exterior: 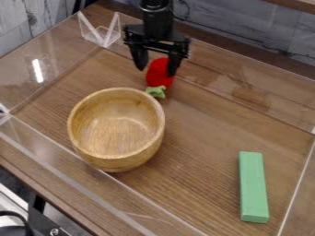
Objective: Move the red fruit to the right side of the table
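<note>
The red fruit (pixel 159 74) lies on the brown table (pixel 222 120) at the back centre, just behind the wooden bowl. Its green leafy stem (pixel 157 91) points toward the bowl. My gripper (pixel 157 61) hangs directly over the fruit, open, with its black fingers (pixel 136 53) spread to either side of the fruit's upper end. Nothing is held between them. Whether the fingertips touch the fruit I cannot tell.
A round wooden bowl (pixel 116 127) stands left of centre. A long flat green block (pixel 253 185) lies at the front right. Clear acrylic walls (pixel 50 69) ring the tabletop.
</note>
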Robot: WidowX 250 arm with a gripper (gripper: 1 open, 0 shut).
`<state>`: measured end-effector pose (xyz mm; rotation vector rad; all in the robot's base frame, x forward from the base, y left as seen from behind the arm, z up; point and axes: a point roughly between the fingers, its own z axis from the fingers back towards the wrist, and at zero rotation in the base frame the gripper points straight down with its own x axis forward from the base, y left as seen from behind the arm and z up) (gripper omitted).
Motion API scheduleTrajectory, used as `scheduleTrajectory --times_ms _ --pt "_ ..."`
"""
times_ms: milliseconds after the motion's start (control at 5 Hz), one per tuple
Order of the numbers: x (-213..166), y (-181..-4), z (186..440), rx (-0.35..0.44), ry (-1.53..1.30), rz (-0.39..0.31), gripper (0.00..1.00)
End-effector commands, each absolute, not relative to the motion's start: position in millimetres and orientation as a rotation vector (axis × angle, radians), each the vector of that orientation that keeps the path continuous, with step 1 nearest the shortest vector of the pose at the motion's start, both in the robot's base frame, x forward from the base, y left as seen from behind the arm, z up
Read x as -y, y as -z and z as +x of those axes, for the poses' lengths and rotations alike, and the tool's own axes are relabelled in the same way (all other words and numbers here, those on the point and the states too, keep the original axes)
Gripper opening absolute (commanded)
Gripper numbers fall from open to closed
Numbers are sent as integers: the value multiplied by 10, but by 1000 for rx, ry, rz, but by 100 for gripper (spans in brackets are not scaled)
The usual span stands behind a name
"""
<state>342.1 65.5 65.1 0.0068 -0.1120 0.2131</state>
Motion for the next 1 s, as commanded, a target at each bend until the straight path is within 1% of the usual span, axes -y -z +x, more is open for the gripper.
scheduleTrajectory --times_ms 0,200,400,600,800 --pt "-747 -794 3367 180 -143 11 100" --pt "-856 -711 3300 183 -83 14 100" --pt "-890 -899 3353 203 -130 18 100" --pt "-839 -872 3350 201 -84 15 0" --pt "-788 -876 3337 203 -36 10 0"
